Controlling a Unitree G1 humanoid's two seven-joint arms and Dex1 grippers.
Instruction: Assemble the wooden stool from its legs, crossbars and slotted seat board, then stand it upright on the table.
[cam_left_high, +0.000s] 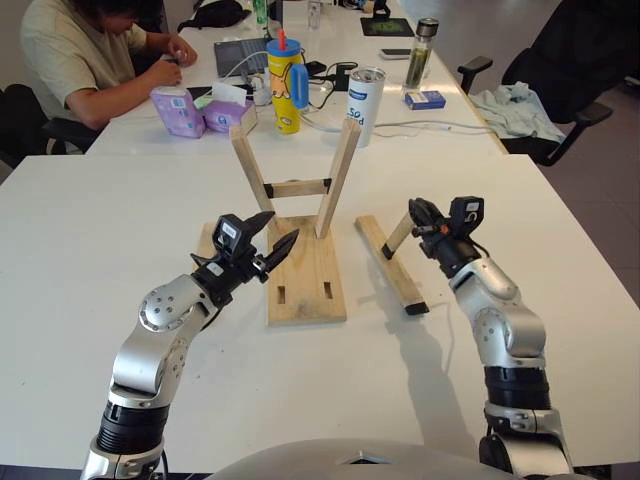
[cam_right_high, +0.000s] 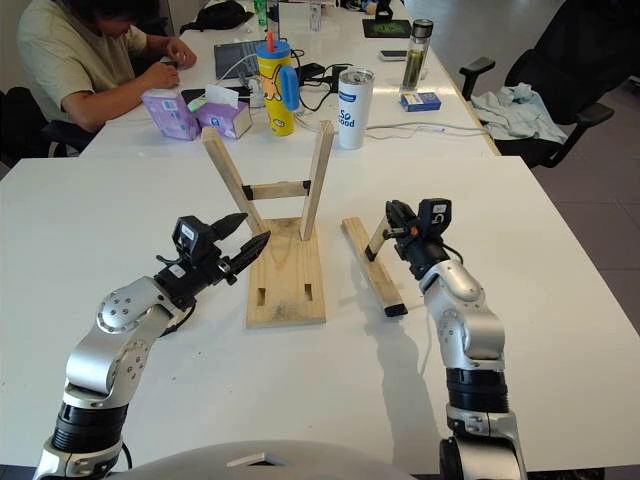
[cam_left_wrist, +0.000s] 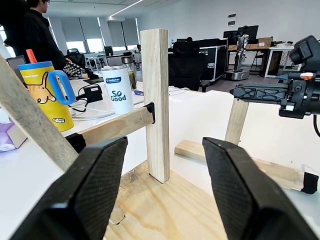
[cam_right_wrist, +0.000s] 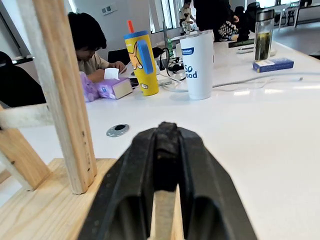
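Seat board (cam_left_high: 305, 275) lying flat at centre of table (cam_left_high: 100, 230). Leg pair (cam_left_high: 338, 180) joined by crossbar (cam_left_high: 298, 188) standing on board's far end. Second leg frame (cam_left_high: 392, 265) lying on table just right of board, one crossbar sticking up. Right gripper (cam_left_high: 416, 214) clamping that raised crossbar. Left gripper (cam_left_high: 282, 226) hovering, fingers spread, over board's left edge. Tumbler (cam_left_high: 365, 105) and cup (cam_left_high: 285, 85) standing behind on rear table (cam_left_high: 440, 135).

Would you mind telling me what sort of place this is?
Most likely an open-plan office or lab workspace: long white tables, office chairs, and drink tumblers and cables on the far table.
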